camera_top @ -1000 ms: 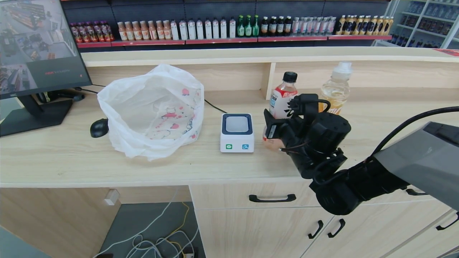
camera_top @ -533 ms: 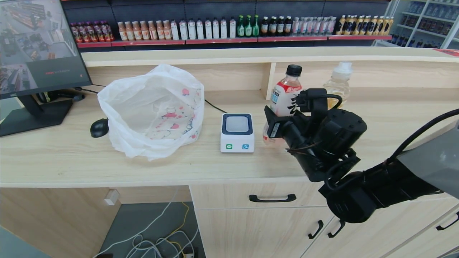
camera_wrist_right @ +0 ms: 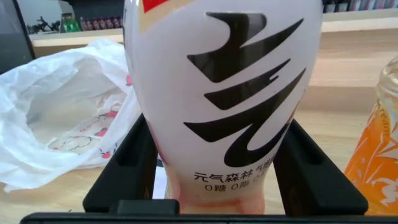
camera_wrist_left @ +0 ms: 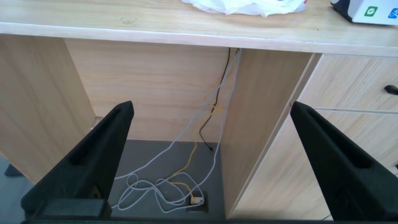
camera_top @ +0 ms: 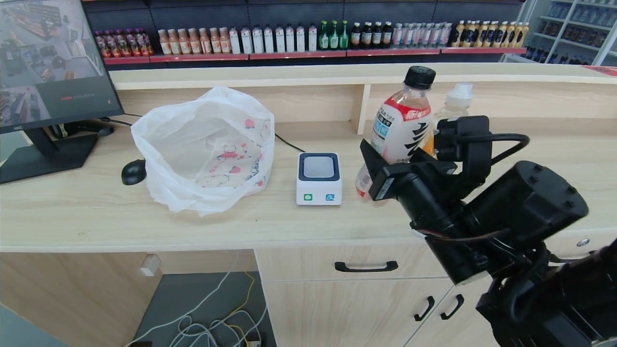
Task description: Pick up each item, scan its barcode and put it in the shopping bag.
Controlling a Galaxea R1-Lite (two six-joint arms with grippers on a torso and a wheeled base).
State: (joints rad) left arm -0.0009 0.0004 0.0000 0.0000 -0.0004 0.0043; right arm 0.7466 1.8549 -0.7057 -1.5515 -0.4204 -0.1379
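My right gripper (camera_top: 395, 166) is shut on a white-labelled drink bottle (camera_top: 402, 126) with a black cap, held upright above the counter just right of the scanner (camera_top: 318, 178). In the right wrist view the bottle (camera_wrist_right: 224, 99) sits between both black fingers (camera_wrist_right: 127, 168). The white plastic shopping bag (camera_top: 207, 147) stands open to the left of the scanner. A second bottle (camera_top: 453, 108) of yellow drink with a white cap stands behind the held one. My left gripper (camera_wrist_left: 208, 162) is open just in front of the counter, a little above its top, facing the recess with cables.
A monitor (camera_top: 48, 62) on a stand and a black mouse (camera_top: 133, 171) occupy the counter's left end. A raised shelf with a divider (camera_top: 359, 108) runs along the counter's back. Drawers with black handles (camera_top: 366, 266) sit below. Cables (camera_wrist_left: 186, 180) lie on the floor.
My right gripper has lifted the white-labelled bottle off the counter, and the arm has pulled up and nearer the camera. The bag, scanner and yellow bottle stayed put.
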